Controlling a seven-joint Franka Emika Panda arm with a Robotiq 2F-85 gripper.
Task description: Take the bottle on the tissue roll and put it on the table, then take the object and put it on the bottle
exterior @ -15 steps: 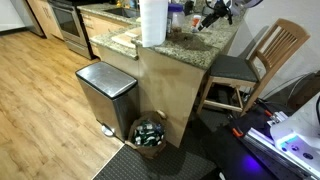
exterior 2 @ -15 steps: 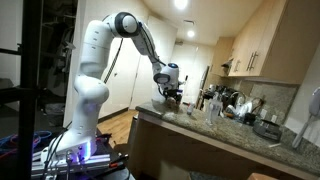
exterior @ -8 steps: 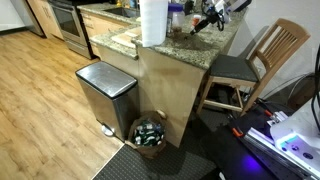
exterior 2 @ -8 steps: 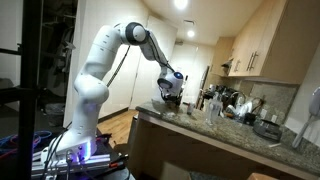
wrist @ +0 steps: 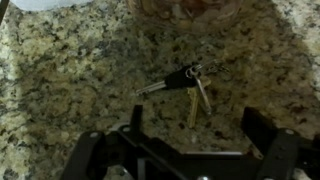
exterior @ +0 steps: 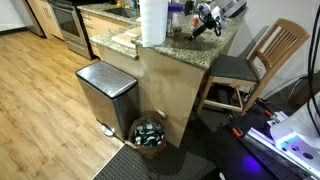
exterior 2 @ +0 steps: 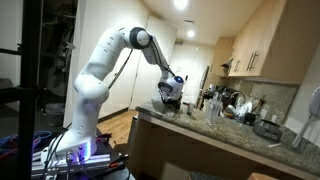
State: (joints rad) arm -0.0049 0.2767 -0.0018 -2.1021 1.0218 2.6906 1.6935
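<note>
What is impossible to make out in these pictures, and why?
Tissue roll: the upper edge of an exterior view cuts off its top, so anything on it is unseen.
Container: only its base shows at the top edge of the wrist view.
Small items on the table: too small and dim in an exterior view.

A steel pedal bin (exterior: 105,95) stands on the wood floor (exterior: 40,100), with a round basket (exterior: 150,132) of bottles just beside it. A wooden chair (exterior: 262,60) with a dark seat stands further over, and an oven (exterior: 68,20) sits at the back.
</note>
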